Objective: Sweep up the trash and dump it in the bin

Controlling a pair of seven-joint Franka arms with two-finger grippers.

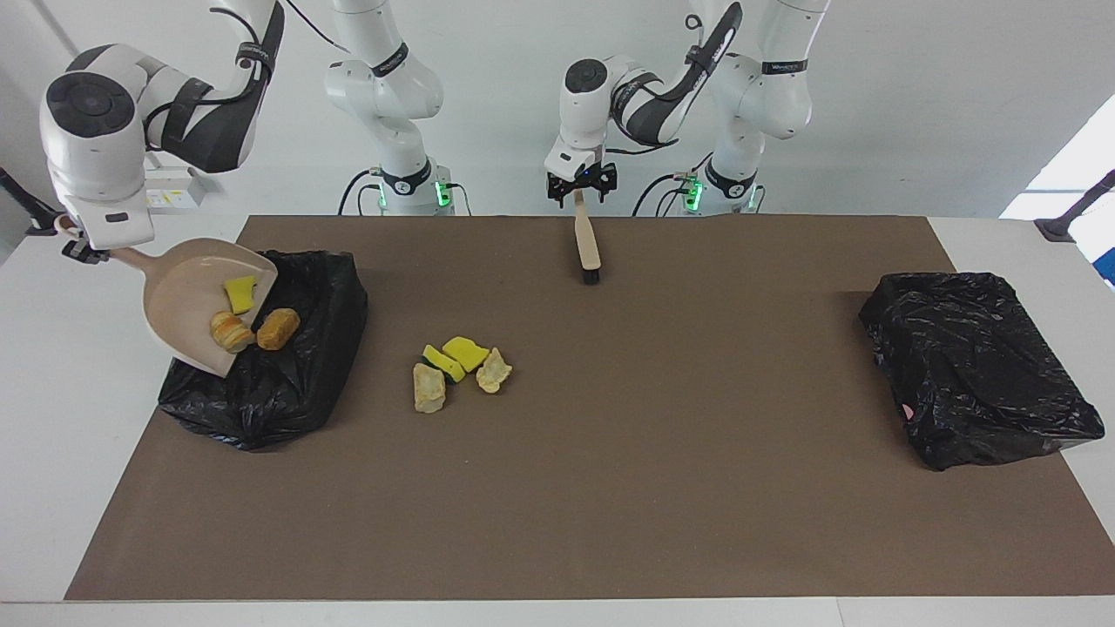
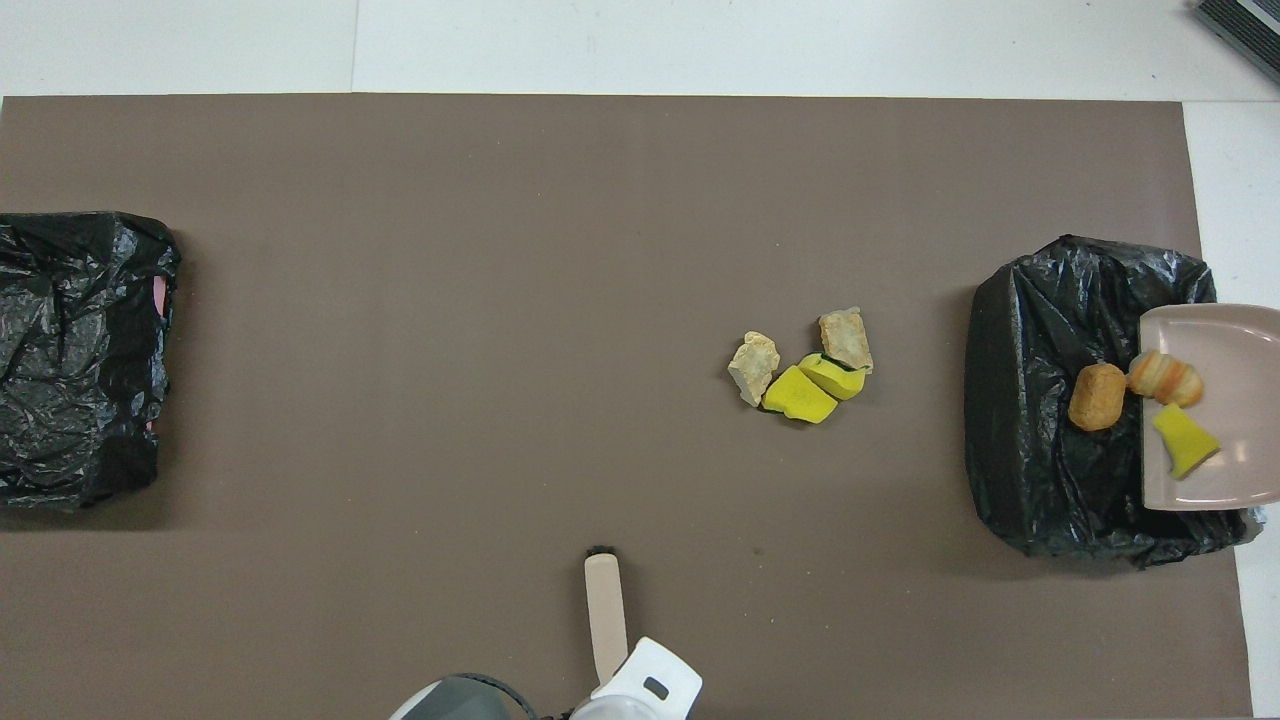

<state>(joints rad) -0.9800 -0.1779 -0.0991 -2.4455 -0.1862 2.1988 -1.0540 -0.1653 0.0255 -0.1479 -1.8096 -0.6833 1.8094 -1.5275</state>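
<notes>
Right tool [image 1: 83,250] is clamped on the tilted dustpan [image 1: 183,300] over the bin [image 1: 287,392], brown lump [image 1: 277,328] is already dumped in, two bits [image 1: 231,331] are left in the pan, four more [image 1: 460,361] are left unswept mid-counter [image 1: 610,479], brush [image 1: 589,244] is parked under the wide-open left tool [image 1: 581,185].

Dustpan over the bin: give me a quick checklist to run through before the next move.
1. Dustpan tilted over the bin: ok.
2. Right gripper shut on the dustpan's handle: ok.
3. Dustpan emptied: not ok. The golden-brown lump is past the lip, but the striped lump and sponge piece are on the pan.
4. Mat swept: not ok. Four pieces lie on it.
5. Brush ready: ok. It lies on the mat under the open left gripper.
</notes>
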